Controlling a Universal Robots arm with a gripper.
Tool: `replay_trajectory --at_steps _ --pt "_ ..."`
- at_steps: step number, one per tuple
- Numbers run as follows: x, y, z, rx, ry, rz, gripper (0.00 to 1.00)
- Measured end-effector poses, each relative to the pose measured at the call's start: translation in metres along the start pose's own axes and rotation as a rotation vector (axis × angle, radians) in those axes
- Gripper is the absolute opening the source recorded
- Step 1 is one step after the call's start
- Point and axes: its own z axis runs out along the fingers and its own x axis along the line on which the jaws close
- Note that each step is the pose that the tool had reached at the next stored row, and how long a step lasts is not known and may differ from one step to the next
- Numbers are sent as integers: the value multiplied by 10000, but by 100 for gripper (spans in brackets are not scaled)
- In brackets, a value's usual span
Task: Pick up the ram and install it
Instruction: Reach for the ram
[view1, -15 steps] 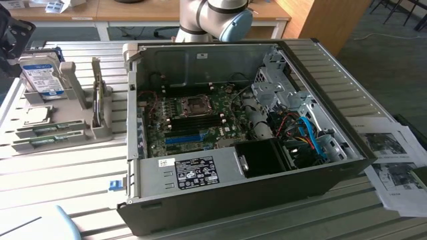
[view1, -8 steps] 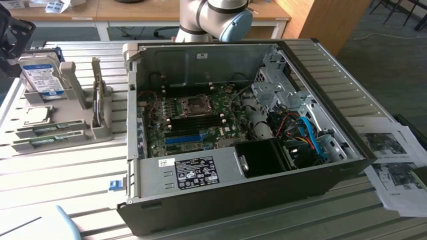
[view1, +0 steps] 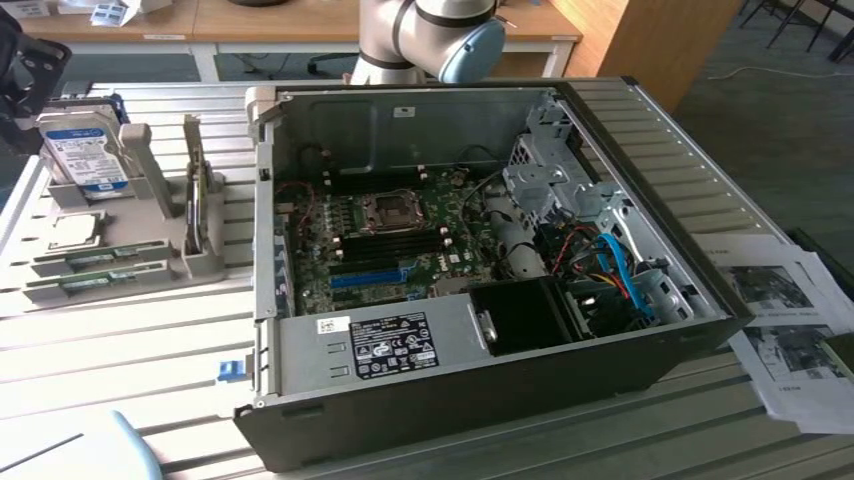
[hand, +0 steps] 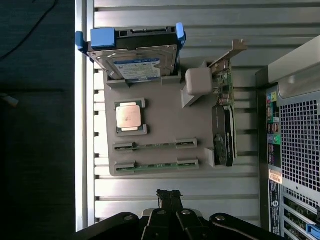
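Green ram (hand: 156, 165) edge-on, mostly sunk in the grey holder (hand: 165, 120), chips hard to make out, my gripper (hand: 169, 194) partly cut off, pressed together, empty, near the ram, not touching

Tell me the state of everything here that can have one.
gripper: shut, empty.
ram sticks: both in slots of the grey holder, not picked up.
processor chip: lying flat in the holder.
hard drive: standing on edge in the holder.
expansion card: standing on edge in the holder.
computer case: on its side, open.
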Motion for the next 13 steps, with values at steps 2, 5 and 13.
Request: replay_trajectory --at_steps 2,5,13 --pt "2 10 0 1 2 2 9" --pt "2 44 3 1 1 -5 9" --pt "7 157 14 2 3 -33 9"
